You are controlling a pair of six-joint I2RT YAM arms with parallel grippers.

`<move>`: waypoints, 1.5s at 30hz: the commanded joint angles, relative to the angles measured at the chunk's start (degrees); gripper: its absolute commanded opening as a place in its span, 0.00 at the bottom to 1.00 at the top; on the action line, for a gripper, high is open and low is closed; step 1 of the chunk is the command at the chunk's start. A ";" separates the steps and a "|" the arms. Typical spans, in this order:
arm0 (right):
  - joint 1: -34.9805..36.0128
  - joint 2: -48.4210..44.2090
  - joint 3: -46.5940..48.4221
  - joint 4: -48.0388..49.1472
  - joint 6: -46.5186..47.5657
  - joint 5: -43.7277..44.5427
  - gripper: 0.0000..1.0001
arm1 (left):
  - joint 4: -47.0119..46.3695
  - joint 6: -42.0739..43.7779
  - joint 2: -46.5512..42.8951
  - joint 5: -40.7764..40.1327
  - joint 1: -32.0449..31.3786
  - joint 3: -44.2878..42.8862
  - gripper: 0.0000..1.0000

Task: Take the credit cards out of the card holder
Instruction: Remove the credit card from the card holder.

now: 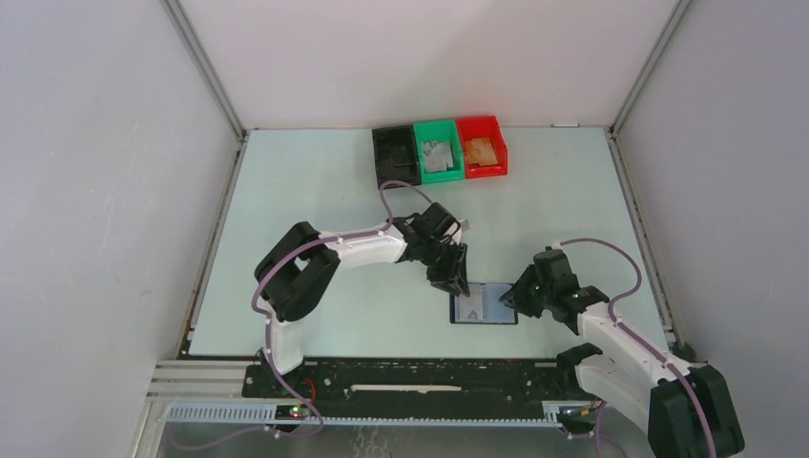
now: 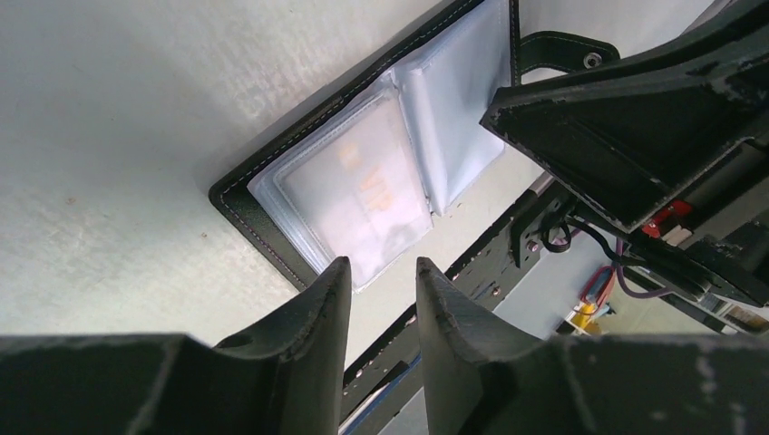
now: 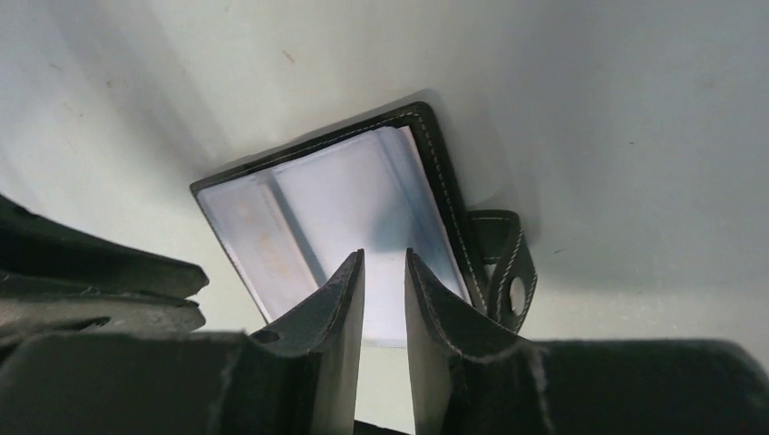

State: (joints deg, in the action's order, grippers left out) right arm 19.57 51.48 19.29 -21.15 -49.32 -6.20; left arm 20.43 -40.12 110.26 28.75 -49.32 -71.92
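The black card holder (image 1: 484, 306) lies open on the table, its clear sleeves facing up. In the left wrist view the holder (image 2: 263, 231) shows a pale card (image 2: 363, 186) with faint orange lettering inside the left sleeve. My left gripper (image 1: 450, 278) hovers at the holder's left edge, its jaws (image 2: 381, 272) slightly apart and empty. My right gripper (image 1: 520, 298) is at the holder's right side. Its jaws (image 3: 383, 261) are slightly apart and empty over the right sleeve (image 3: 363, 195). The strap tab (image 3: 505, 263) lies beside them.
Three small bins stand at the table's far edge: black (image 1: 395, 156), green (image 1: 438, 153) holding grey cards, and red (image 1: 481, 148) holding orange-tan cards. White walls enclose the table. The black rail (image 1: 410, 377) runs along the near edge.
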 commanded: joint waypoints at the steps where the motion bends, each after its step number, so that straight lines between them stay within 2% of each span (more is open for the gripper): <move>1: -1.19 2.62 1.37 1.42 0.65 3.32 0.31 | -1.24 0.08 0.49 0.78 -0.33 0.23 0.38; 15: -1.64 3.51 0.66 1.73 0.63 3.38 0.31 | 0.58 0.18 3.78 -1.01 -1.05 -1.99 0.38; 24: -1.62 3.10 0.17 1.80 0.54 3.30 0.31 | 0.00 -0.39 5.84 0.70 -1.22 -3.97 0.38; 32: -1.73 3.40 -0.65 2.66 0.30 2.77 0.31 | -4.07 -1.76 4.58 3.75 -1.30 -4.46 0.38; 45: -1.82 2.89 -1.45 2.95 -0.25 2.68 0.31 | -5.75 -2.72 2.00 8.44 -2.77 -6.92 0.37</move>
State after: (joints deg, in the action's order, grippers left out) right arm 18.02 54.63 19.00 -17.78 -49.45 -5.02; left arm 18.26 -41.58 115.09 33.26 -50.65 -73.93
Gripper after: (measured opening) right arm 0.309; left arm 0.372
